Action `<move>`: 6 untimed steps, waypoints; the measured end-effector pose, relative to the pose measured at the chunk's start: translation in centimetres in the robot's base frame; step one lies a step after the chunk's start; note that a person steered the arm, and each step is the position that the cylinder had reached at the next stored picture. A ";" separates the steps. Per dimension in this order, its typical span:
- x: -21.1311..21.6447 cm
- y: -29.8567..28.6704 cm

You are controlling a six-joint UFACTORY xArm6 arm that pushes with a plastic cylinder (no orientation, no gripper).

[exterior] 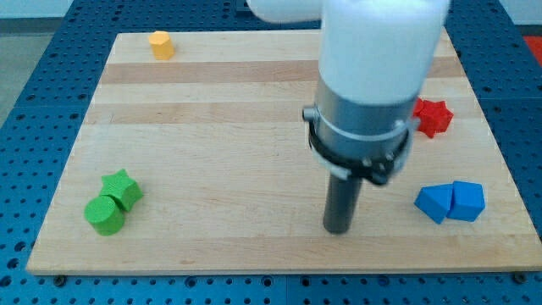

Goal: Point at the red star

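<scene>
Tip [338,229] rests on open surface [212,127] near bottom edge, no fingers fitted; one red star [433,116] by right edge; two blue blocks [450,202], two green [113,202], one yellow [162,44].

Pale wooden board [212,127] of lengthwise glued strips, lying flat on a blue perforated bench [51,51], rows of small holes around every edge, even bright light overhead, soft faint shadows, no walls or windows visible
</scene>
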State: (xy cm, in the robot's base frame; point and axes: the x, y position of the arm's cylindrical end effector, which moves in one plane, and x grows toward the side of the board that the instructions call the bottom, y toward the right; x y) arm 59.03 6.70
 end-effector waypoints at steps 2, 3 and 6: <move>1.9 10.8; 1.6 16.5; -0.8 20.0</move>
